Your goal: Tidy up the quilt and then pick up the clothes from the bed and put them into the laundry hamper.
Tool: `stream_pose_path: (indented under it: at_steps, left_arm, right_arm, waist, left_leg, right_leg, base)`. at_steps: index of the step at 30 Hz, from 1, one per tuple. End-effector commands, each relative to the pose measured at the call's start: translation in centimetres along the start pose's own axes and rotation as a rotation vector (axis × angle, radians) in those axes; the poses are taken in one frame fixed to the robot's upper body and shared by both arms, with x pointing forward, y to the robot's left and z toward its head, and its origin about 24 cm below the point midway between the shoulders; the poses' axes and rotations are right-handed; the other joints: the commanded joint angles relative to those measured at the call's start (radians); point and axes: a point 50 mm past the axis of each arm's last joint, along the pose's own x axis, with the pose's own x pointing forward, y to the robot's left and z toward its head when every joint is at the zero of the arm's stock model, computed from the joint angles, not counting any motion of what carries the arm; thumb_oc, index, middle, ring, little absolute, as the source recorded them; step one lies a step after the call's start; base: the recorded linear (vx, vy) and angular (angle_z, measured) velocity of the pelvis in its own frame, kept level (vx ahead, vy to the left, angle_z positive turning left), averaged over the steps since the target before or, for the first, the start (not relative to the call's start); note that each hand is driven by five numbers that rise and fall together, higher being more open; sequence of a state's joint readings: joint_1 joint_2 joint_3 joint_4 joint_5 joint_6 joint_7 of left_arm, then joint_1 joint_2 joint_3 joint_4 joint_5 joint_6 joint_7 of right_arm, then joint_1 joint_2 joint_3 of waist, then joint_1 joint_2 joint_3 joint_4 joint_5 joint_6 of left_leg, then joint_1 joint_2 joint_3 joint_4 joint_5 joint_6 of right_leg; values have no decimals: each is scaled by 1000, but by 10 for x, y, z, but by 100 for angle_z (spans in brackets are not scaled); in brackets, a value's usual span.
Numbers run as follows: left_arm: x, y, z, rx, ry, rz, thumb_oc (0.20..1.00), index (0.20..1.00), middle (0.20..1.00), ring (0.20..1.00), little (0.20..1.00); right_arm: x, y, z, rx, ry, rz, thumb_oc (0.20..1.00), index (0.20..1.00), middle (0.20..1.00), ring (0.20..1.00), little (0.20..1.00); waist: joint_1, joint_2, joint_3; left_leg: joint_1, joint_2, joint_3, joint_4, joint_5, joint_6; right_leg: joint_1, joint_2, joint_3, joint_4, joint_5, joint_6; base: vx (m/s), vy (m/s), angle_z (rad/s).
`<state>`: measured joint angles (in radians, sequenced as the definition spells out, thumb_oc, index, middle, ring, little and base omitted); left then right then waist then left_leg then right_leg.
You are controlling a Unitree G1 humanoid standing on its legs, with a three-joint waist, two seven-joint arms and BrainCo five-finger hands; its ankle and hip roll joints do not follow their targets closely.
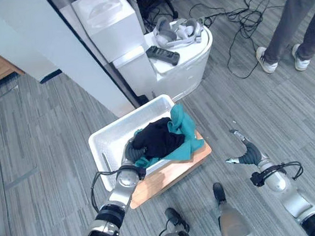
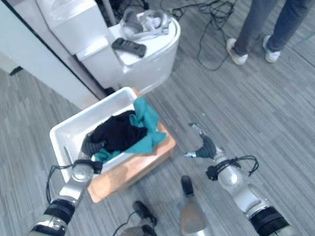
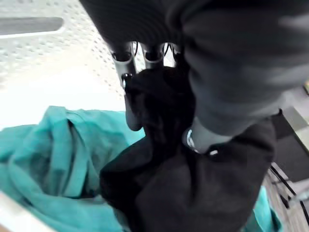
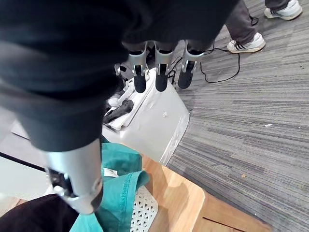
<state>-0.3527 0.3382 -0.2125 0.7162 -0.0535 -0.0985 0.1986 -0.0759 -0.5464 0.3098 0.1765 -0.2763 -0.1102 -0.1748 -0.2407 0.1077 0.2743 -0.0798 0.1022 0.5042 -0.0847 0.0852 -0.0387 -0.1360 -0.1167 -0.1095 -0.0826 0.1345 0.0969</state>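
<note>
Left hand (image 1: 132,152) reaching down into the white hamper (image 1: 105,139), fingers (image 3: 129,104) and thumb letting go of the black garment (image 1: 158,137); palm hidden behind the dark cover and the cloth. Black garment lying on top of a teal garment (image 1: 186,132), which spills over the hamper's near rim; two garments in all, one hamper. Hamper resting on a small wooden cabinet (image 1: 171,175) on the grey floor (image 1: 51,160). Right hand (image 1: 248,153) hanging empty over the floor right of the cabinet, fingers (image 4: 161,79) straight and relaxed. Beyond the hamper, white round table (image 1: 188,60) carrying a headset (image 1: 178,30) and a dark remote (image 1: 163,55). Person's legs (image 1: 295,17) cut off at the far right edge.
</note>
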Motion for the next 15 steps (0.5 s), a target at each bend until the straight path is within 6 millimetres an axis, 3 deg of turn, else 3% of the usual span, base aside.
stream_pose_path:
  at_steps: [1,5,6,8,12,13,14,15]
  left_arm:
    - [17,44,26,-98,-75,163,1000,1000,1000,1000,1000]
    - [8,49,18,-365,-76,193,1000,1000,1000,1000,1000]
    - [-2,49,15,-455,-116,189,1000,1000,1000,1000,1000]
    - [-6,48,13,-467,-126,184,1000,1000,1000,1000,1000]
    - [-21,41,6,-569,-136,172,1000,1000,1000,1000,1000]
    - [-28,35,-9,-642,-87,172,1000,1000,1000,1000,1000]
    - [-28,35,-10,-642,-87,172,1000,1000,1000,1000,1000]
    - [-34,29,-23,-643,-34,149,1000,1000,1000,1000,1000]
  right_arm:
    - [10,2,22,35,-103,-40,1000,1000,1000,1000,1000]
    - [9,3,19,43,-85,-24,1000,1000,1000,1000,1000]
    - [10,4,13,11,-59,-11,1000,1000,1000,1000,1000]
    - [10,6,9,-6,-39,3,1000,1000,1000,1000,1000]
    - [5,20,-19,-28,105,47,1000,1000,1000,1000,1000]
    - [1,25,-33,-19,178,52,1000,1000,1000,1000,1000]
    - [1,25,-33,-19,178,53,1000,1000,1000,1000,1000]
    - [-1,27,-42,-26,219,56,1000,1000,1000,1000,1000]
  waist:
    - [15,-49,-8]
    - [34,-56,-30]
    - [55,-68,-49]
    - [64,-73,-59]
    - [98,-92,-88]
    - [113,-104,-102]
    - [112,-104,-101]
    - [118,-106,-107]
  left_leg:
    - [114,15,-41,-3,-94,-77]
    - [127,23,-54,-3,-94,-80]
    - [128,30,-53,-3,-72,-76]
    - [133,31,-59,-3,-73,-75]
    - [156,41,-81,-3,-77,-76]
    - [167,45,-97,-3,-77,-77]
    - [167,45,-97,-3,-77,-77]
    - [171,46,-103,-3,-77,-77]
  right_leg:
    - [6,-76,-38,-1,-44,117]
    - [31,-71,-54,-1,-55,110]
    - [46,-66,-72,-3,-45,96]
    - [57,-64,-78,-5,-49,94]
    - [100,-60,-102,-5,-64,90]
    - [120,-56,-115,-5,-72,88]
    - [120,-56,-115,-5,-72,88]
    - [130,-56,-120,-5,-74,88]
  base:
    - [12,-51,13]
    - [-7,-48,15]
    - [-55,-73,7]
    - [-3,-60,17]
    - [50,-45,13]
    - [50,-46,16]
    - [46,-35,20]
    - [22,-6,18]
